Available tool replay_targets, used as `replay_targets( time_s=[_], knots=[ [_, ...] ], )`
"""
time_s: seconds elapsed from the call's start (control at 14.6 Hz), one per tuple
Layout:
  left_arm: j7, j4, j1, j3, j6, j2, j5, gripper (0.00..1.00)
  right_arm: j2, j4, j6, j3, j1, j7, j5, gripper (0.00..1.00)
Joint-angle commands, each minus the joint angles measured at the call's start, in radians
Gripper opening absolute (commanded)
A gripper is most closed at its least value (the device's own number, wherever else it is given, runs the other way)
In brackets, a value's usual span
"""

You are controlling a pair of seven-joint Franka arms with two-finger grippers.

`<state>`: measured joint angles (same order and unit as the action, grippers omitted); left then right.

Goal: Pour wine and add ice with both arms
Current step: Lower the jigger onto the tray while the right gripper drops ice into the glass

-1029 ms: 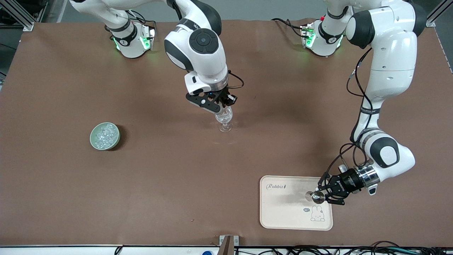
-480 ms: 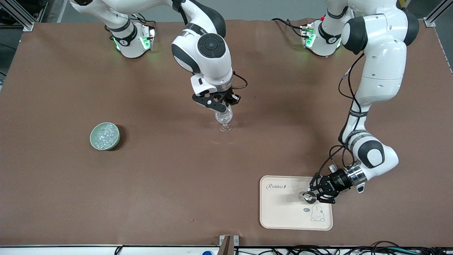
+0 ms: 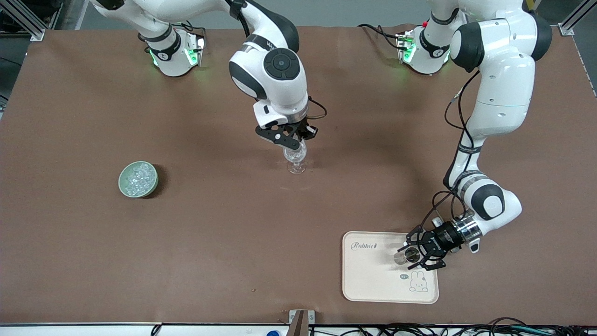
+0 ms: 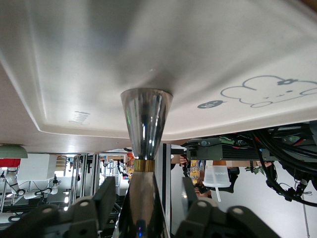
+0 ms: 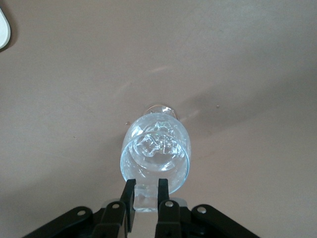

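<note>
Adding ice is the step in hand, we reckon: the right gripper (image 5: pixel 146 192) hangs over the wine glass (image 5: pixel 156 148) mid-table, jaws clamped on one ice cube (image 5: pixel 145 197), with more ice (image 5: pixel 157 140) already in the glass. The next move calls for opening squarely over the rim so the cube drops inside. The left gripper (image 3: pixel 413 254) sits low over the tray (image 3: pixel 373 280), jaws apart on either side of the metal cup (image 4: pixel 146 114) standing there. Spare ice fills the bowl (image 3: pixel 122 183) toward the right arm's end. We can't tell whether there's wine in the glass; its bowl is partly hidden.
</note>
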<state>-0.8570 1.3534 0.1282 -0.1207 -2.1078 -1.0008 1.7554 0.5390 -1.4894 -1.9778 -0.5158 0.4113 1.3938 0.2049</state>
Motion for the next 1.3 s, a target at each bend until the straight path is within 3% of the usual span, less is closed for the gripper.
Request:
replay_targets(
  time_s=[0.0,0.21,0.62,0.89,1.03,1.17,1.23],
  knots=[
    [0.006,0.076,0.002,-0.002,-0.008,0.066,0.023,1.0,0.007,-0.011,-0.016,-0.004,0.001,0.025,0.028,0.12],
    [0.009,0.154,-0.007,-0.008,-0.008,0.129,-0.003,1.0,0.009,-0.011,-0.016,-0.004,0.001,0.024,0.028,0.16],
    [0.007,0.254,-0.036,-0.014,0.008,0.246,-0.212,1.0,0.009,-0.011,-0.013,-0.004,-0.002,0.024,0.027,0.4],
    [-0.036,0.231,-0.042,-0.02,0.069,0.295,-0.423,1.0,0.009,-0.011,-0.012,-0.004,-0.003,0.024,0.027,0.44],
    [-0.036,0.163,-0.061,-0.022,0.116,0.307,-0.585,1.0,0.009,-0.006,-0.006,-0.004,-0.011,0.022,0.025,0.47],
    [-0.036,0.069,-0.059,-0.027,0.161,0.31,-0.8,1.0,-0.005,0.008,-0.001,-0.007,-0.028,0.013,0.022,0.62],
    [-0.036,0.05,-0.058,-0.027,0.173,0.327,-0.889,1.0,-0.016,0.008,0.0,-0.006,-0.043,0.017,0.024,0.79]
  ],
)
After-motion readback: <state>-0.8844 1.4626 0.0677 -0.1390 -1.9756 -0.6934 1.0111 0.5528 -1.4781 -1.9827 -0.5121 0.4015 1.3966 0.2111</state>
